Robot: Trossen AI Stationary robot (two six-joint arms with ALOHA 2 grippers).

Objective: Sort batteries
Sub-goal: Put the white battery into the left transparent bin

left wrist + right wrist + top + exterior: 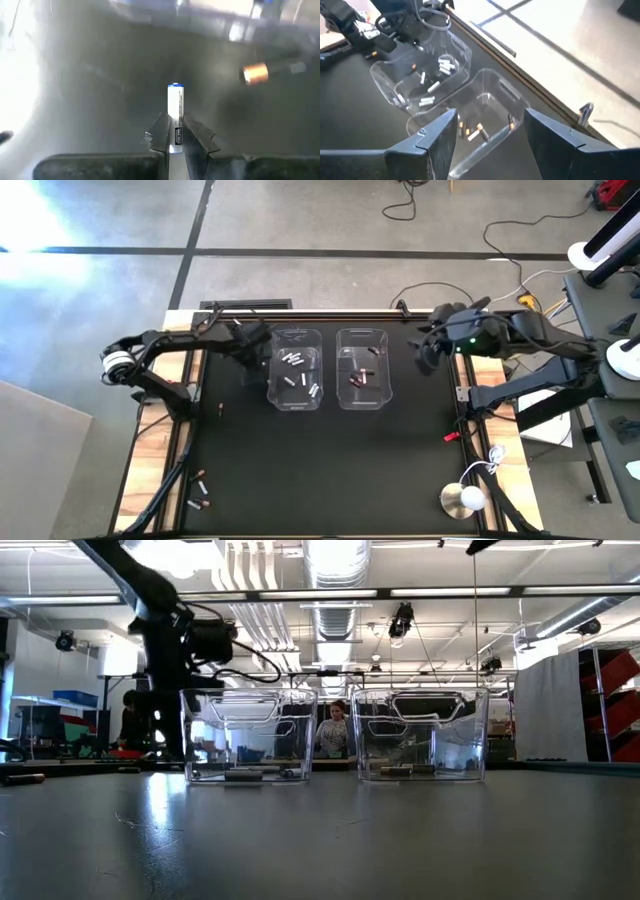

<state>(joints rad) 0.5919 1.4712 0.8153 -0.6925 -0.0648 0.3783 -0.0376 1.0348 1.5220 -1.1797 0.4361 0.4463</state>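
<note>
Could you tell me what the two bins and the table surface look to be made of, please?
Both bins, the left bin and the right bin, look like clear, glossy hard plastic: the batteries inside show through their walls, which catch glints. The table surface looks like a matte black mat, possibly rubber or fabric; its exact material is unclear.

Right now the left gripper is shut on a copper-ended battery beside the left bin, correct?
Not quite. The left gripper is shut on a silvery-white battery with a blue tip, as the left wrist view shows. A copper-ended battery lies loose nearby. The rest holds: it is beside the left bin.
</note>
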